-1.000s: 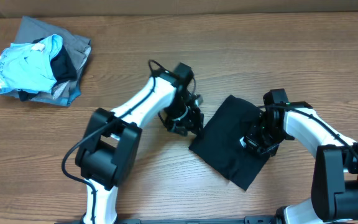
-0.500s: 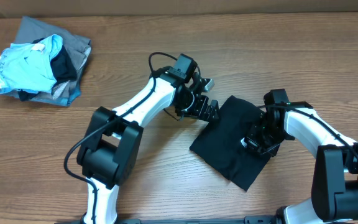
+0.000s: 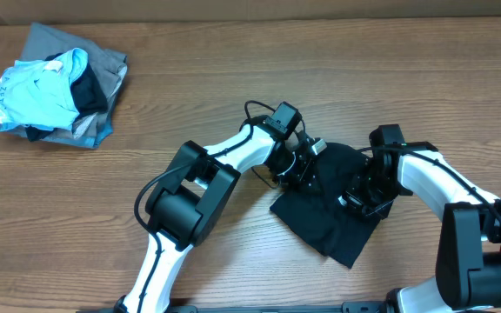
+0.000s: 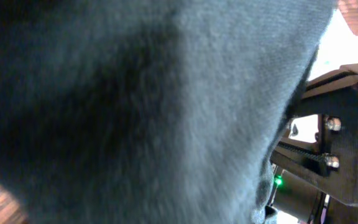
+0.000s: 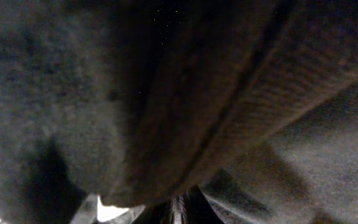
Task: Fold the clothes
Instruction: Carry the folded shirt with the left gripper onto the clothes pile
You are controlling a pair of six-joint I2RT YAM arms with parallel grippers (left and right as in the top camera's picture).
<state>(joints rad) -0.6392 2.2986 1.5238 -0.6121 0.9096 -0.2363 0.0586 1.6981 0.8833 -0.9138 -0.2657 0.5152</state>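
Note:
The black shirt (image 3: 324,228) lies as a folded bundle on the wooden table, right of centre. My left gripper (image 3: 305,171) is over the shirt's upper left edge. Its wrist view is filled with black fabric (image 4: 135,112) that hides the jaws, and it is still closing on the cloth. My right gripper (image 3: 361,196) is down on the shirt's right part. Its wrist view shows bunched black fabric (image 5: 166,93) running into the jaws, so it is shut on the shirt. No white label shows.
A pile of light-blue and grey garments (image 3: 52,85) lies at the far left back of the table (image 3: 233,69). The right arm's frame (image 4: 334,155) shows close at the right of the left wrist view.
My left gripper has swung from left of the shirt to the right, onto its upper left edge. That edge has shifted rightward. The right gripper has stayed in place.

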